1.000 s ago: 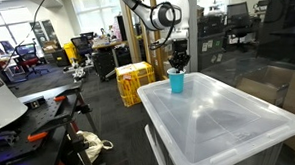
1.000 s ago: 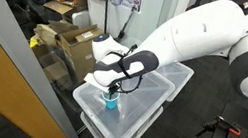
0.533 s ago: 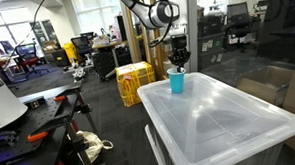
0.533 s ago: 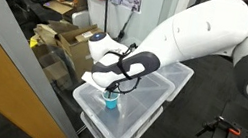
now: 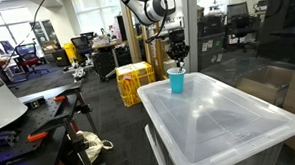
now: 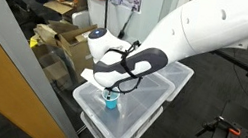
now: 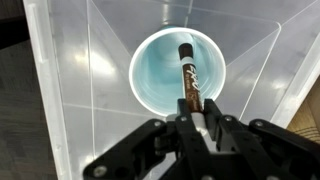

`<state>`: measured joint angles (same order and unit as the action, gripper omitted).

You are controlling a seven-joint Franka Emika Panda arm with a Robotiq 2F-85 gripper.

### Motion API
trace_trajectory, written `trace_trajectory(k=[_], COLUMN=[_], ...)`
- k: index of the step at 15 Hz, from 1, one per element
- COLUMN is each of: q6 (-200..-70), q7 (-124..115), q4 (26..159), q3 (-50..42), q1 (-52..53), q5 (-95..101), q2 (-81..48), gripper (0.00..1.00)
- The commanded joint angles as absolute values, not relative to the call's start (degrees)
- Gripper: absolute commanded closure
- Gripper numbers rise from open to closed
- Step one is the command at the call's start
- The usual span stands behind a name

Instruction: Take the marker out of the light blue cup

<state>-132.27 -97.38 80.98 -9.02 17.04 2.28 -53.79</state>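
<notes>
The light blue cup (image 7: pixel 155 75) stands upright on the lid of a translucent bin (image 7: pixel 70 90). It shows in both exterior views (image 5: pixel 177 82) (image 6: pixel 111 100). My gripper (image 7: pixel 198 118) is directly above the cup and shut on the marker (image 7: pixel 188 75), a dark stick with a black tip. The marker points down toward the cup's mouth. In an exterior view the gripper (image 5: pixel 176 57) hangs a little above the cup's rim. In the other exterior view the gripper (image 6: pixel 114 86) sits just over the cup, and the dark marker can be seen reaching down to the cup.
The translucent bin (image 5: pixel 224 124) is stacked on another (image 6: pixel 95 120), with the cup near one corner of the lid. A yellow crate (image 5: pixel 133 81) and office chairs stand behind. Cardboard boxes (image 6: pixel 68 37) lie on the floor beside the bin.
The gripper has risen a little above the cup with the marker held in it. The cup has not moved.
</notes>
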Motion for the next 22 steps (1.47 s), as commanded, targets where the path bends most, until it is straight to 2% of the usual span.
trace_trajectory(k=[1, 22], q6=[-136.6, -164.1], q7=[-101.4, -105.1], q4=[90.1, 122.2], q3=[-10.2, -16.4], q1=[18.6, 20.6], q5=[4.4, 10.2], q2=[-47.0, -26.6], gripper=[0.95, 0.95])
